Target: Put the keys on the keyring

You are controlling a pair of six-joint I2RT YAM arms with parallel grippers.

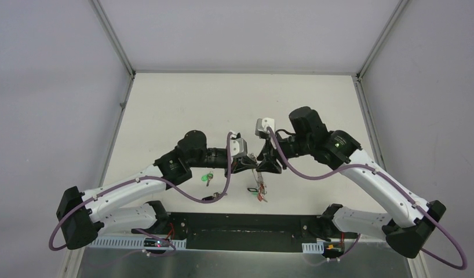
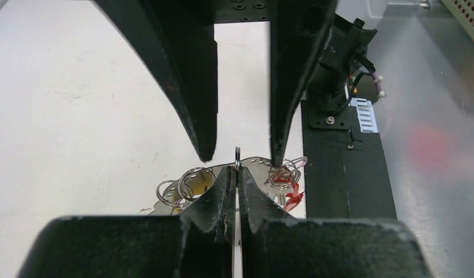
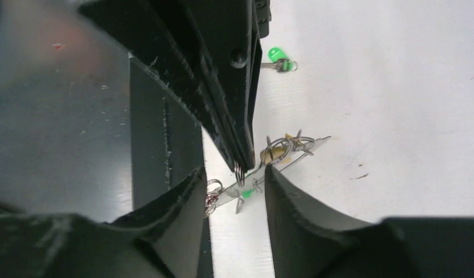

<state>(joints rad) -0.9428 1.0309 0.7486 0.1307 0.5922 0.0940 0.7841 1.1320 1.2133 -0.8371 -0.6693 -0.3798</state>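
While the keyring (image 2: 237, 154) is held up above the surface (image 1: 223, 104), with several small keys dangling from it, among them a yellow-capped key (image 3: 274, 154) and a red-capped key (image 2: 292, 200), the step in hand looks like a second grip on the ring. The loose green-capped key (image 3: 278, 59) lies flat on the surface, well apart from the ring on the left arm's side. The black-capped key lies loose on the surface too.

The left fingers (image 2: 222, 191) are clenched on the thin rim of the ring, which shows edge-on just above their tips. The right fingers (image 2: 194, 104) are spread, one on each side of that same stretch of rim, and touch nothing.

To do this well, the right fingers should likely close on bare wire just beside the left pinch, not on the small split rings or the caps hanging below. Closing on those would trap a key and twist the ring. The left fingers had best not let go until the right grip is firm, since the ring is thin and could slip or swing. The ring's opening cannot be seen, so the grip should be kept short to leave free wire for threading. Whichever arm is then freed can go for the green-capped key.
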